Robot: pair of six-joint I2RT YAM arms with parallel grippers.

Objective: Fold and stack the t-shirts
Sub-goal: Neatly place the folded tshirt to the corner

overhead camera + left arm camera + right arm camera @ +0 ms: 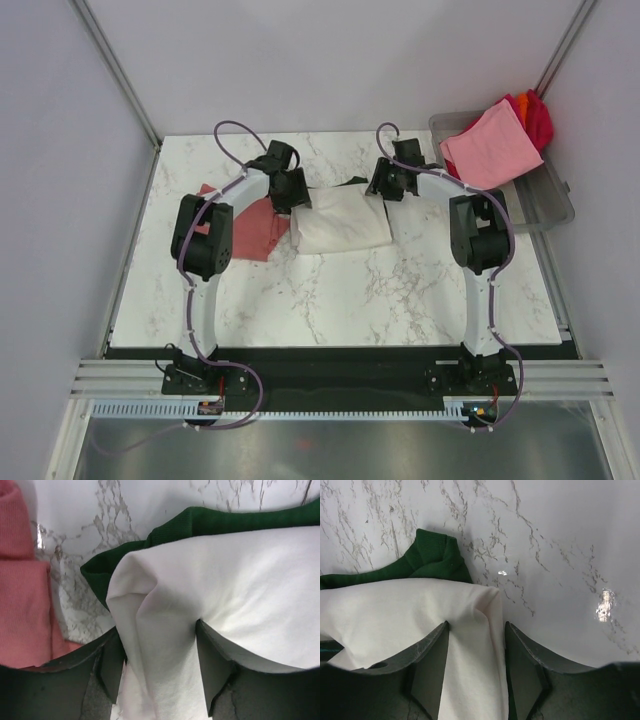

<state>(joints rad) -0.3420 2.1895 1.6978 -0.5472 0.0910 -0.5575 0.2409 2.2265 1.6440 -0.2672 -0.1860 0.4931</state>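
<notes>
Fingers (212,665) of the left gripper (157,630) are standing on both sides of a raised ridge of the cream-white t-shirt (340,220), and the cloth is filling the whole gap between them. Small creases are running out from the tip of one finger. Whether the cloth is really being pinched, I cannot tell.

The right gripper (476,630) is doing the same at the other end of this shirt. Its fingers (432,670) are sitting partly apart with a strip of the white cloth between them, close to the folded corner. Here also I cannot tell if the hold is firm.

The cream-white t-shirt is lying folded into a thick rectangle near the middle of the marble table (400,290), between the two grippers. Its surface is looking smooth and soft, with rounded folded edges. The dark green t-shirt (432,557) is lying under it and is showing only along the far edge as a narrow band and one bunched corner. The brick-red t-shirt (255,228) is lying flat just beside the white one on the left side, partly under the left arm.

At the far right, a clear plastic bin (545,200) is holding a pink cloth (490,150) that is hanging over its rim.
</notes>
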